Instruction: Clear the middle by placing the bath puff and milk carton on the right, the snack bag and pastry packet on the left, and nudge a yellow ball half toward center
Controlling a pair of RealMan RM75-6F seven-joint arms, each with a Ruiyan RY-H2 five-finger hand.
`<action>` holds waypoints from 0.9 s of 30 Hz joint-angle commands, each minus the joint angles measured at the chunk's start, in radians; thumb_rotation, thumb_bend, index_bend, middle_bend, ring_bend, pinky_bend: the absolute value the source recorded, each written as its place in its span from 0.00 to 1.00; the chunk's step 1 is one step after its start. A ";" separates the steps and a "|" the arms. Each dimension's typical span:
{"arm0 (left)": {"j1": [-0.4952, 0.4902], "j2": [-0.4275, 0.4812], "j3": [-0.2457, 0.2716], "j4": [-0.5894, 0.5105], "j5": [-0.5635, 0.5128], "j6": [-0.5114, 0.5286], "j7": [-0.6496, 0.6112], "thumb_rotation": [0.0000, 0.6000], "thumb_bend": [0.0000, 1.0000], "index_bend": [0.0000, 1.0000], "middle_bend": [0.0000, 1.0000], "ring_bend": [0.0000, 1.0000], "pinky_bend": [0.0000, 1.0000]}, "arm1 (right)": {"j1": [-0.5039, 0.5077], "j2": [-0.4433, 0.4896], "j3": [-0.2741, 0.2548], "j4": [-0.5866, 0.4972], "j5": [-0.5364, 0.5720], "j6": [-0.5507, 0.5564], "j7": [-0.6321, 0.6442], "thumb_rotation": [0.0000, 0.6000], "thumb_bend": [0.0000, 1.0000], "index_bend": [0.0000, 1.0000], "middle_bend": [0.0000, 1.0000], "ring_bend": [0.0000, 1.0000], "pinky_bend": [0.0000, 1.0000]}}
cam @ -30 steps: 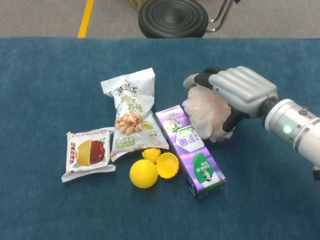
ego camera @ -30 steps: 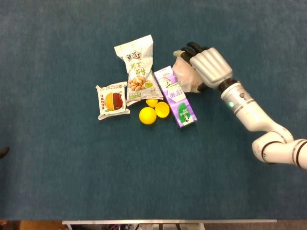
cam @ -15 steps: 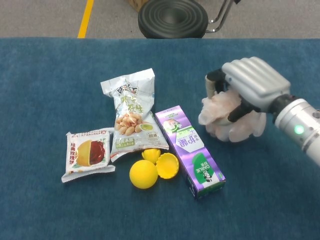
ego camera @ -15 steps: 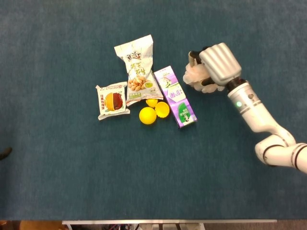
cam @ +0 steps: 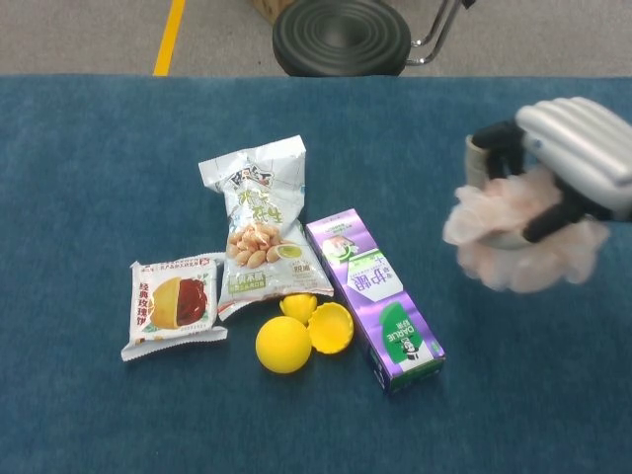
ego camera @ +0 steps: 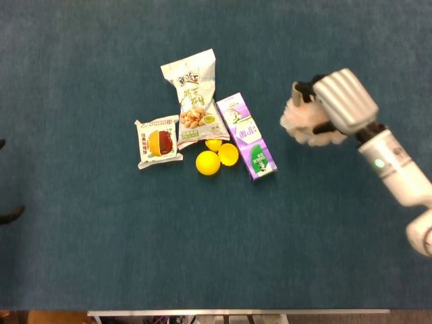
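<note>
My right hand (ego camera: 341, 102) has its fingers curled over the puff (ego camera: 304, 123), gripping it from above so it hangs under my palm, lifted off the table (ego camera: 101, 236); I hold it to the right of the carton (ego camera: 246, 137), well apart, since the puff belongs on that side; the carton lies flat, untouched; the snack bag (ego camera: 194, 94), pastry packet (ego camera: 158, 142) and yellow balls (ego camera: 208, 163) sit left of the carton; only the fingertips of my left hand are in sight.

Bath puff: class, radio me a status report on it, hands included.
Right hand grips bath puff, carrying it right of milk carton. Left hand's fingertips just in view. Nothing in the way.
</note>
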 commanded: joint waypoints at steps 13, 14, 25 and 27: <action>-0.011 0.000 -0.004 -0.031 0.005 0.001 0.034 1.00 0.01 0.08 0.00 0.01 0.30 | -0.195 0.247 -0.191 -0.294 -0.128 0.118 -0.204 1.00 0.12 0.57 0.72 0.61 0.76; -0.010 0.000 -0.004 -0.030 0.004 0.002 0.033 1.00 0.01 0.08 0.00 0.01 0.30 | -0.207 0.248 -0.203 -0.290 -0.132 0.123 -0.215 1.00 0.12 0.57 0.72 0.61 0.76; -0.006 -0.004 0.000 -0.020 0.003 0.004 0.023 1.00 0.01 0.08 0.00 0.01 0.30 | -0.258 0.312 -0.271 -0.337 -0.103 0.047 -0.294 1.00 0.01 0.35 0.43 0.34 0.57; -0.007 -0.006 0.001 -0.020 0.004 0.004 0.023 1.00 0.01 0.08 0.00 0.01 0.30 | -0.255 0.320 -0.273 -0.351 -0.096 0.024 -0.295 1.00 0.00 0.27 0.34 0.27 0.50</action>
